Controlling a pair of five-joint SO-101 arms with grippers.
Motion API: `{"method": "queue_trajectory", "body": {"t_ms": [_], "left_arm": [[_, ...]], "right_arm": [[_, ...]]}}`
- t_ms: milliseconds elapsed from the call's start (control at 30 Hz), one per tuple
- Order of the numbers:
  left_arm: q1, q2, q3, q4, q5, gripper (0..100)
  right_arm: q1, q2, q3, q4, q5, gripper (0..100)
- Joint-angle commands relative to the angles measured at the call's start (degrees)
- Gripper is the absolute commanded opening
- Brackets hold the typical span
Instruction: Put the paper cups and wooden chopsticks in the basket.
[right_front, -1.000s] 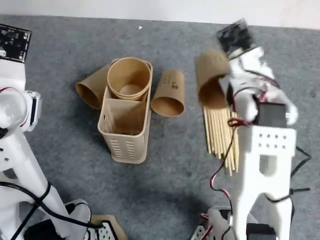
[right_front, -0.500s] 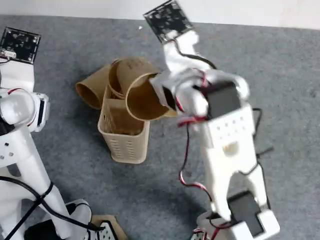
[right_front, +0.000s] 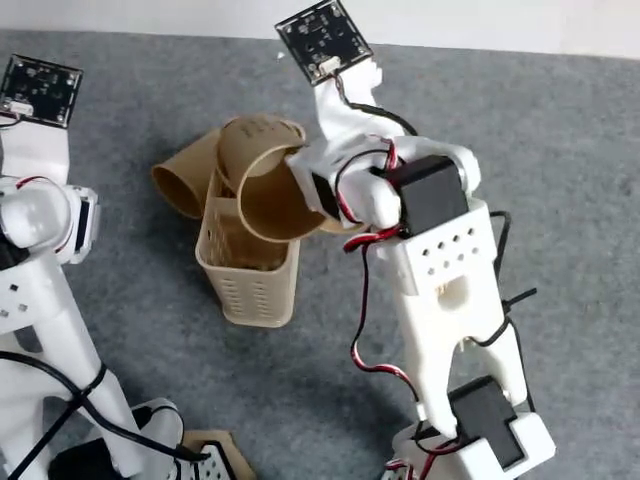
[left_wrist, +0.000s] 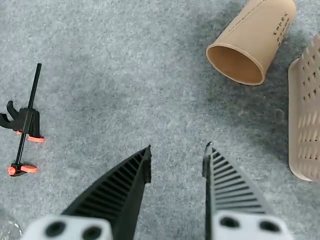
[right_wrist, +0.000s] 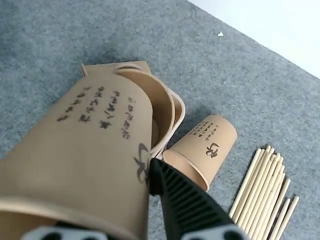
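L gripper (left_wrist: 177, 147) hangs well left of the basket (right_front: 250, 290), jaws spread partway, nothing between them, grey mat (right_front: 120, 100) below. A fallen cup (right_front: 185, 175) lies on its side just beside the basket's left wall at the far end, mouth pointing away from it. In the basket's far compartment I see a stacked cup (right_front: 265, 130) sitting upright. The near compartment looks empty, tho its floor is partly hidden.

R gripper (right_front: 312, 190) is clamped on the held cup (right_front: 270, 205), pinching its wall. The cup is tilted, mouth over the basket's middle, its base already in the mouth of the stacked cup. So I judge I'm mid-way thru placing this cup. Next move, imo: open up now and let it drop into the stacked cup. Dropping in tilted risks catching the rim.

Right of the basket a second fallen cup (right_wrist: 202, 147) lies on its side. The chopsticks (right_wrist: 262, 187) are bundled flat farther right, untouched.
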Motion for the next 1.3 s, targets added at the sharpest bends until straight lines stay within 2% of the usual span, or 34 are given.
{"method": "queue_trajectory", "body": {"t_ms": [0,133,233,400,500,633,833,967,1067,1200,1267], "left_arm": [[0.6,-1.1,-0.2,-0.9,0.4,19],[0.6,-1.2,-0.2,-0.9,0.4,19],[0.6,-1.2,-0.2,-0.8,0.4,19],[0.6,-1.2,0.5,-0.9,0.4,19],[0.6,-1.2,2.3,-1.0,0.4,19],[0.6,-1.3,5.1,-5.4,0.4,19],[0.6,-0.8,7.7,-10.6,2.0,19],[0.6,-0.8,7.9,-10.8,2.7,19],[-1.5,-0.7,8.0,-13.2,2.6,19],[-5.1,2.4,11.3,-24.7,2.5,20],[-5.8,6.5,14.5,-30.4,-1.8,20]], "right_arm": [[-0.5,-0.3,-1.6,-0.5,-0.5,3.0],[-0.3,0.3,-1.5,-2.9,-0.5,14.3],[-0.3,3.8,-1.7,-2.6,-0.5,19.2],[-0.5,9.4,-4.2,-4.4,-0.5,19.9],[-0.6,9.7,-10.5,-5.3,-0.6,19.9],[-0.6,10.1,-21.3,-5.2,-0.6,19.9],[-1.5,15.1,-21.5,-8.8,-0.5,19.9],[-3.6,19.9,-21.3,-9.5,-0.5,19.9],[-2.8,21.3,-21.7,-3.8,-0.5,19.9],[3.3,17.9,-22.2,10.6,0.1,19.9],[7.4,13.8,-22.6,12.1,2.7,19.9]]}}
